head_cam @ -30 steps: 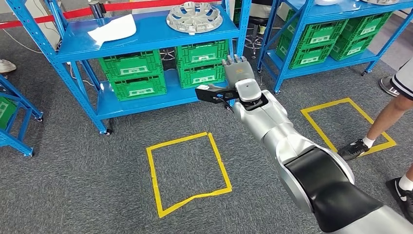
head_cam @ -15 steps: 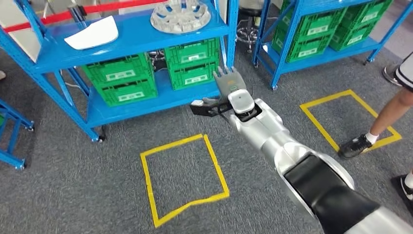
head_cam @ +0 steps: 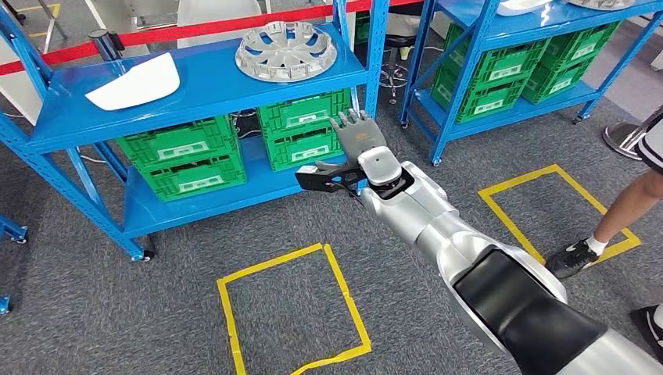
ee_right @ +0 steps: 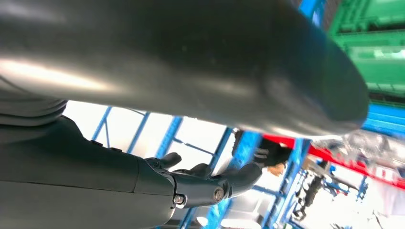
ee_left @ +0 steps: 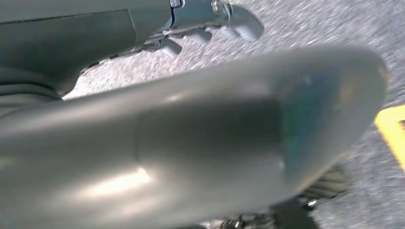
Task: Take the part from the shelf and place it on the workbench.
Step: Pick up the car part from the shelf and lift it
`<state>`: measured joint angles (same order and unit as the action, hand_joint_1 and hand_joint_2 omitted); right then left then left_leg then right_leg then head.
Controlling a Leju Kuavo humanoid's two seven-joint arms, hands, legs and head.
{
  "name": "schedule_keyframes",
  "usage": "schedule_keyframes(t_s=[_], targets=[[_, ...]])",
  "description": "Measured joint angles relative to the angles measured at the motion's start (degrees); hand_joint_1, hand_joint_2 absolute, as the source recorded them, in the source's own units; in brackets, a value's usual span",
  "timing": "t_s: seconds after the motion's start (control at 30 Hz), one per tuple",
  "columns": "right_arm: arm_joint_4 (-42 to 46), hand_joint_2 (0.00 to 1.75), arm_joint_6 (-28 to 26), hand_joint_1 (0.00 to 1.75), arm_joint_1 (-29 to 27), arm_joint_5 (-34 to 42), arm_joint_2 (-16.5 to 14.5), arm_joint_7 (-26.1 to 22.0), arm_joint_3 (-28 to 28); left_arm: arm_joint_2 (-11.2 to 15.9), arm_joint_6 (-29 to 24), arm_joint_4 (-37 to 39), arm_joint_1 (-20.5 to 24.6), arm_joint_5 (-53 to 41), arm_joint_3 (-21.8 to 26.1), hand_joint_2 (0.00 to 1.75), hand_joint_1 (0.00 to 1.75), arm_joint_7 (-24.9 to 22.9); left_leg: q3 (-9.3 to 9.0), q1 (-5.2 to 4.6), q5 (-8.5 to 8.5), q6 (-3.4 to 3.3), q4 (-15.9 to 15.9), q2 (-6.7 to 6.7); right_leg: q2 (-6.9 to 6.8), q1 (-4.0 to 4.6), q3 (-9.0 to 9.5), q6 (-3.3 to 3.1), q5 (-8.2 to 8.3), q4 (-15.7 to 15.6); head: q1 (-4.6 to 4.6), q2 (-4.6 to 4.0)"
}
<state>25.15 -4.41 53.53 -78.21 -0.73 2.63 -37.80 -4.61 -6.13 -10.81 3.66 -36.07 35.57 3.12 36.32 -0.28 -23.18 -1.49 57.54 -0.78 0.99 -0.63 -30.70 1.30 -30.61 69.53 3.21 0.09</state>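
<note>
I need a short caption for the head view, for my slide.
Right hand, open and empty, reaches toward the blue shelf holding a silver wheel cover.

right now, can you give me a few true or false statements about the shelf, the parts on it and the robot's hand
1. The silver wheel cover lies on the top level of the blue shelf. True.
2. The right hand holds the wheel cover. False: the hand is empty, fingers spread, in front of the lower level.
3. A white part lies on the same level as the wheel cover. True.
4. The crates under the top level are red. False: they are green.
5. The yellow tape square is on the shelf. False: it is on the carpet.
</note>
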Motion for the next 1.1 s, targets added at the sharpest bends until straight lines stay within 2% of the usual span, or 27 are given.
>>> schedule_keyframes(t_s=[0.03, 0.07, 0.13, 0.17, 0.2, 0.23, 0.27, 0.3, 0.33, 0.4, 0.43, 0.5, 0.53, 0.6, 0.63, 0.67, 0.7, 0.77, 0.8, 0.83, 0.9, 0.93, 0.97, 1.0, 1.03, 1.07, 1.1], targets=[[0.01, 0.0, -0.09, 0.0, -0.01, 0.52, 0.14, -0.02, -0.53, 0.02, -0.04, 0.0, 0.07, 0.0, 0.1, 0.0, 0.0, 0.04, -1.03, 0.02, -0.91, -0.19, -0.07, 0.0, -0.26, -0.01, -2.79, 0.28, -1.08, 2.97, 0.06, 0.0], [0.01, 0.0, -0.16, 0.0, -0.1, 1.0, 0.24, -0.07, -1.01, 0.02, -0.07, -0.01, 0.1, 0.02, 0.17, 0.0, 0.0, 0.1, -2.05, 0.03, -1.86, -0.28, -0.11, -0.07, -0.38, -0.03, -5.35, 0.45, -3.47, 4.78, 0.12, 0.0], [0.01, 0.0, -0.4, 0.0, -0.29, 1.88, 0.42, -0.13, -1.9, -0.07, -0.07, 0.03, -0.08, 0.09, 0.33, 0.0, 0.0, 0.23, -4.32, 0.05, -3.84, -0.22, -0.13, -0.29, -0.48, -0.04, -8.95, 0.56, -8.8, 4.78, 0.25, 0.0], [0.01, 0.0, -0.53, 0.0, -0.34, 2.27, 0.49, -0.13, -2.33, -0.13, -0.07, 0.05, -0.25, 0.14, 0.45, 0.0, 0.0, 0.31, -5.6, 0.06, -4.9, -0.11, -0.13, -0.37, -0.5, -0.02, -9.9, 0.47, -9.77, 3.09, 0.29, 0.0], [0.01, 0.0, -0.64, 0.0, -0.37, 2.62, 0.54, -0.11, -2.77, -0.2, -0.06, 0.09, -0.43, 0.18, 0.57, 0.0, 0.0, 0.4, -6.96, 0.05, -6.01, 0.01, -0.13, -0.4, -0.54, 0.0, -10.39, 0.3, -8.49, 0.38, 0.33, 0.0], [0.01, 0.0, -0.73, 0.0, -0.48, 2.95, 0.58, -0.03, -3.25, -0.28, -0.06, 0.15, -0.6, 0.21, 0.71, 0.0, 0.0, 0.5, -8.09, 0.04, -7.13, 0.15, -0.15, -0.4, -0.67, 0.03, -10.61, 0.11, -4.24, -3.2, 0.34, 0.0], [0.01, 0.0, -0.8, 0.0, -0.64, 3.31, 0.66, 0.15, -3.72, -0.32, -0.06, 0.23, -0.64, 0.24, 0.83, 0.0, 0.0, 0.58, -9.21, -0.04, -8.23, 0.32, -0.1, -0.51, -0.87, 0.12, -10.59, -0.07, 0.76, -6.46, 0.38, 0.0], [0.05, 0.0, -0.86, 0.0, -0.86, 3.68, 0.69, 0.36, -4.17, -0.35, -0.06, 0.29, -0.59, 0.25, 0.94, 0.0, 0.0, 0.62, -10.14, -0.11, -9.41, 0.55, -0.24, -0.6, -1.07, 0.25, -10.26, -0.33, 5.1, -8.82, 0.39, 0.0], [0.29, 0.0, -0.96, 0.0, -1.08, 4.03, 0.67, 0.59, -4.56, -0.37, -0.06, 0.32, -0.6, 0.26, 1.03, 0.0, 0.0, 0.66, -11.29, -0.2, -10.11, 0.86, -0.21, -0.68, -1.11, 0.37, -9.74, -0.63, 7.97, -10.29, 0.42, 0.0], [0.98, 0.0, -1.35, 0.0, -0.9, 4.71, 0.4, 0.85, -5.13, -0.3, -0.09, 0.23, -0.56, 0.32, 1.12, 0.0, 0.0, 0.77, -12.8, -0.28, -10.25, 1.52, 0.55, -0.62, -0.88, 0.39, -7.96, -1.52, 7.77, -10.76, 0.42, 0.0], [1.38, 0.0, -1.57, 0.0, -0.57, 5.01, 0.19, 0.87, -5.33, -0.27, -0.13, 0.2, -0.6, 0.4, 1.16, 0.0, 0.0, 0.87, -12.86, -0.27, -9.58, 1.81, 1.97, -0.46, -0.71, 0.29, -6.98, -2.01, 7.37, -10.95, 0.37, 0.0], [1.8, 0.0, -1.79, 0.0, 0.05, 5.44, -0.36, 0.67, -5.72, -0.27, -0.25, 0.22, -0.45, 0.57, 1.25, 0.0, 0.0, 1.08, -9.77, -0.13, -8.94, 2.48, 7.4, -0.06, -0.61, 0.14, -5.06, -2.79, 6.39, -11.09, 0.02, 0.0], [1.89, 0.0, -1.81, 0.0, 0.12, 5.57, -0.56, 0.56, -5.9, -0.32, -0.3, 0.25, -0.43, 0.63, 1.28, 0.0, 0.0, 1.16, -7.21, -0.07, -9.73, 2.82, 10.92, 0.11, -0.59, 0.15, -4.25, -3.02, 5.68, -11.16, -0.12, 0.0], [1.93, 0.0, -1.78, 0.0, -0.01, 5.68, -0.99, 0.49, -6.23, -0.39, -0.32, 0.3, -0.57, 0.69, 1.42, 0.0, 0.0, 1.2, -1.79, 0.03, -13.93, 3.13, 15.83, 0.31, -0.56, 0.18, -2.64, -3.21, 4.12, -11.26, -0.17, 0.0], [1.94, 0.0, -1.77, 0.0, -0.09, 5.74, -1.09, 0.47, -6.35, -0.39, -0.33, 0.32, -0.76, 0.74, 1.51, 0.0, 0.0, 1.2, 0.12, 0.03, -15.76, 3.0, 16.15, 0.36, -0.53, 0.21, -1.83, -3.24, 3.34, -11.26, -0.19, 0.0], [1.97, 0.0, -1.77, 0.0, -0.13, 5.86, -1.19, 0.4, -6.48, -0.39, -0.34, 0.34, -0.97, 0.81, 1.64, 0.0, 0.0, 1.2, 1.25, -0.01, -16.08, 2.71, 14.81, 0.39, -0.51, 0.29, -0.97, -3.27, 2.59, -11.26, -0.19, 0.0], [2.08, 0.0, -1.77, 0.0, -0.13, 6.07, -1.29, 0.28, -6.62, -0.39, -0.36, 0.36, -1.16, 0.88, 1.76, 0.0, 0.0, 1.24, 1.6, -0.11, -14.47, 2.31, 12.09, 0.41, -0.5, 0.39, -0.12, -3.29, 1.89, -11.27, -0.17, 0.0], [2.4, 0.0, -1.75, 0.0, -0.1, 6.86, -1.68, 0.15, -7.01, -0.28, -0.44, 0.38, -1.51, 0.99, 1.98, 0.0, 0.0, 1.39, 1.12, -0.61, -7.37, 1.25, 5.19, 0.41, -0.45, 0.58, 1.3, -3.24, 0.52, -11.34, -0.16, 0.0], [2.56, 0.0, -1.73, 0.0, -0.04, 7.38, -1.96, 0.25, -7.27, -0.22, -0.49, 0.39, -1.61, 1.02, 2.08, 0.0, 0.0, 1.5, 0.64, -0.91, -4.59, 0.86, 2.79, 0.27, -0.34, 0.66, 1.9, -3.04, -0.13, -11.41, -0.2, 0.0], [2.75, 0.0, -1.76, 0.0, 0.0, 7.97, -2.29, 0.42, -7.56, -0.17, -0.53, 0.41, -1.68, 1.03, 2.2, 0.0, 0.0, 1.61, 0.1, -1.16, -2.86, 0.55, 1.37, 0.13, -0.22, 0.71, 2.48, -2.77, -0.68, -11.66, -0.25, 0.0], [3.19, 0.0, -2.03, 0.0, 0.16, 9.01, -2.8, 0.7, -8.17, -0.23, -0.65, 0.44, -1.64, 1.05, 2.44, 0.0, 0.0, 1.75, -1.23, -1.1, -2.35, 0.18, 0.31, -0.13, -0.01, 0.91, 3.22, -2.17, -0.51, -10.91, -0.35, 0.0], [3.47, 0.0, -2.22, 0.0, 0.24, 9.46, -3.01, 0.73, -8.43, -0.32, -0.71, 0.43, -1.61, 1.07, 2.54, 0.0, 0.0, 1.83, -2.16, -0.89, -2.19, 0.0, -0.15, -0.11, -0.06, 0.99, 2.78, -1.94, 0.16, -9.38, -0.31, 0.0], [3.67, 0.0, -2.41, 0.0, 0.35, 9.84, -3.14, 0.74, -8.68, -0.38, -0.8, 0.43, -1.57, 1.09, 2.64, 0.0, 0.0, 1.9, -3.02, -0.66, -2.2, -0.18, -0.52, -0.09, -0.13, 1.05, 1.56, -1.72, 1.02, -6.78, -0.27, 0.0], [3.81, 0.0, -2.53, 0.0, 0.44, 10.18, -3.25, 0.75, -8.95, -0.43, -0.92, 0.42, -1.53, 1.1, 2.74, 0.0, 0.0, 1.96, -3.97, -0.49, -2.52, -0.29, -0.71, -0.08, -0.22, 1.04, -0.51, -1.47, 1.4, -3.55, -0.22, 0.0], [3.92, 0.0, -2.62, 0.0, 0.41, 10.52, -3.3, 0.74, -9.28, -0.45, -1.03, 0.42, -1.5, 1.1, 2.86, 0.0, 0.0, 1.99, -4.7, -0.38, -3.05, -0.36, -0.88, -0.07, -0.35, 0.93, -3.14, -1.19, 1.1, -0.16, -0.17, 0.0], [3.96, 0.0, -2.66, 0.0, 0.32, 10.8, -3.33, 0.72, -9.63, -0.44, -1.14, 0.43, -1.48, 1.1, 2.97, 0.0, 0.0, 1.99, -5.38, -0.28, -3.67, -0.39, -0.96, -0.12, -0.42, 0.81, -5.84, -0.93, -0.21, 2.66, -0.16, 0.0], [3.98, 0.0, -2.6, 0.0, 0.19, 11.09, -3.36, 0.68, -9.95, -0.44, -1.21, 0.43, -1.47, 1.09, 3.08, 0.0, 0.0, 1.99, -6.15, -0.18, -4.4, -0.32, -1.01, -0.22, -0.49, 0.67, -8.35, -0.66, -2.24, 4.54, -0.14, 0.0]])
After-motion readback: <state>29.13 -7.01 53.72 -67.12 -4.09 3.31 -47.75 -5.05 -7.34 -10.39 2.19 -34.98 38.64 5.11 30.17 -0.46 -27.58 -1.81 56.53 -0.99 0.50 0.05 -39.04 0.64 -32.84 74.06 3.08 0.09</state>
